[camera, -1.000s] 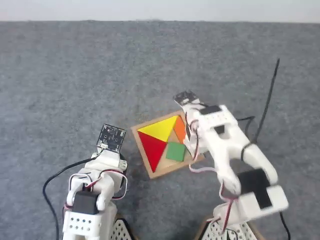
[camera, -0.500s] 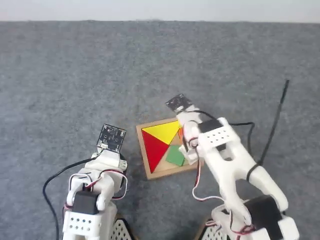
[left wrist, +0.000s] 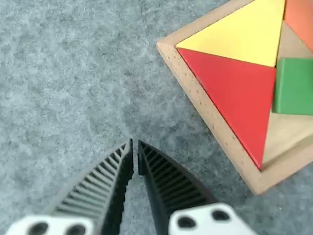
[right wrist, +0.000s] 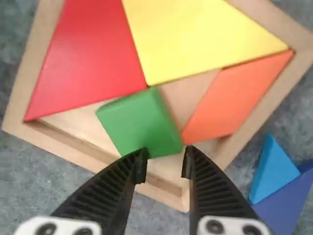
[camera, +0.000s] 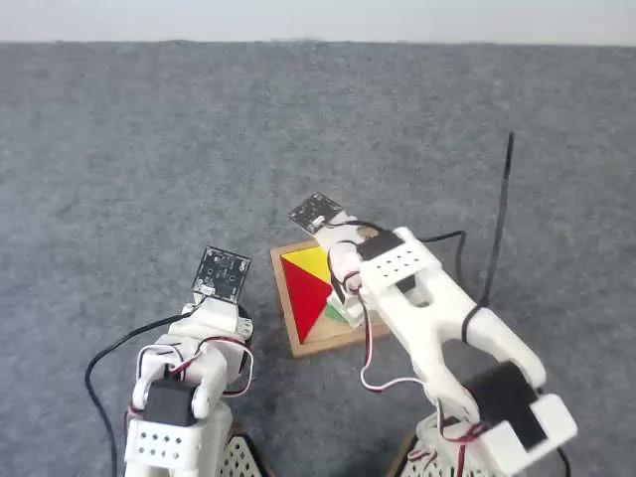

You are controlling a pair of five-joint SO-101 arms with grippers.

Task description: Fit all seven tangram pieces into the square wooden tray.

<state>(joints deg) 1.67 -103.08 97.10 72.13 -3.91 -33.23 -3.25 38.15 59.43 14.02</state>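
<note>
The tray is coloured pale wood. A red triangle, a yellow triangle, an orange parallelogram, a green square, a light blue triangle and a dark blue piece are shown. The counter is flecked grey. The fingers are ribbed black, the arms white.

Grey carpeted table; pale wall strip behind.

No word, number, label or sign can be read anywhere on the grey desk. The coloured tangram pieces and the wooden tray have plain faces. A small dark board on one arm's wrist carries marks too small to make out.
</note>
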